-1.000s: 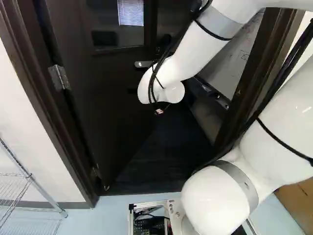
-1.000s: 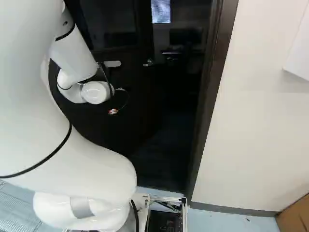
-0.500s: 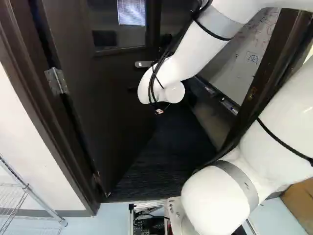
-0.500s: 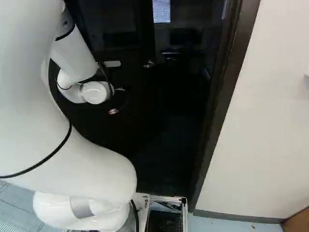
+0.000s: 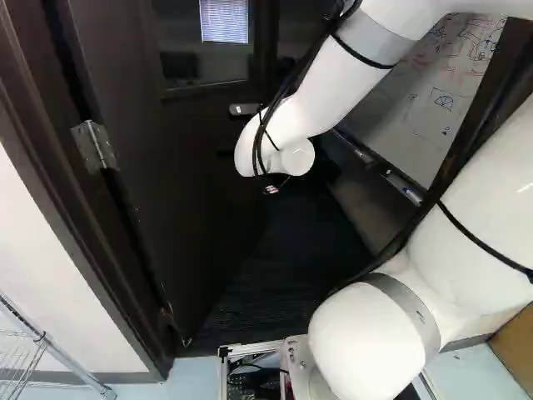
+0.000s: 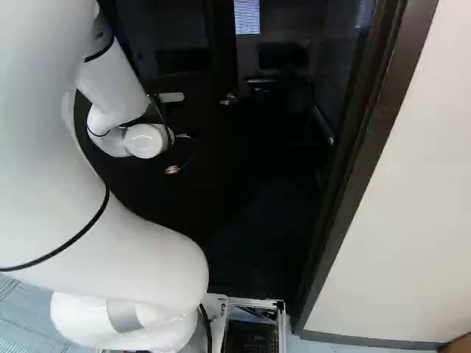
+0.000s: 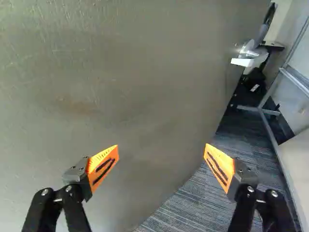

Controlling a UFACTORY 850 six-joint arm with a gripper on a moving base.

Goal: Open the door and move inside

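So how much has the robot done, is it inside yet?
Done: the door already stands open, with dark carpet showing past it. In hand: the arm reaches into the doorway, its open gripper facing the door. Left: driving in; the base is only at the doorway.

The bright slatted window blind glows near twelve o'clock in both base views; the dark brown panelled door lies in deep shadow. Pale glare marks the glossy white arm. The wrist view looks brighter.
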